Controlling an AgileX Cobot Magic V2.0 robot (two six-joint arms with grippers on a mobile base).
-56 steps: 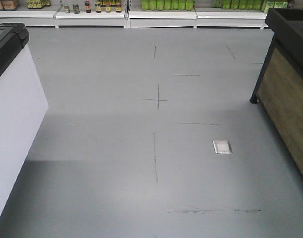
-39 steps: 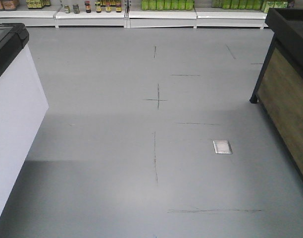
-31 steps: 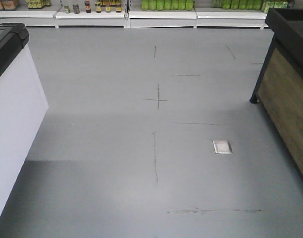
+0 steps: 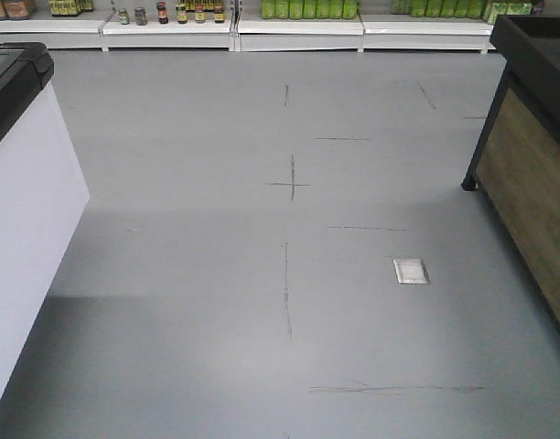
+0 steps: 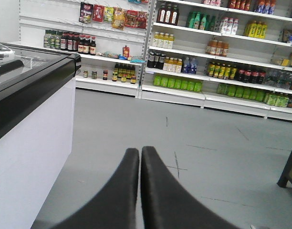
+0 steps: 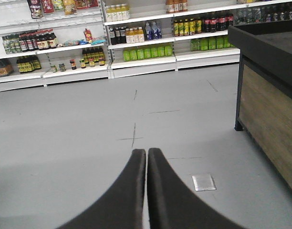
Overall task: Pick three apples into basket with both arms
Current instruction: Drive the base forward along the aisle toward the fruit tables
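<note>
- Honestly, almost nothing had changed in the last second. In the front view the grey floor [image 4: 198, 302], the thin cross mark [image 4: 292, 184] and the small metal floor plate [image 4: 411, 271] sat in the same places as before, with only a tiny jitter.
- In my judgement this meant the robot was standing nearly still and the picking had not begun; no apple was taken.
- The left gripper [image 5: 140, 157] had its two black fingers pressed together with nothing between them, and it pointed along the aisle toward the drink shelves [image 5: 208, 90].
- The right gripper [image 6: 146, 156] was the same: fingers closed against each other, empty.
- The apples and the basket appeared in none of the three views, so I could not say where they were.
- The wooden-sided display stand [image 4: 536, 174] at the right was cut off by the picture edge. Its dark top showed only from the side, and what lay on it was hidden.
- The white chest freezer [image 4: 28, 210] at the left was also cut off, and the bottle labels on the shelves were too small to read.
</note>
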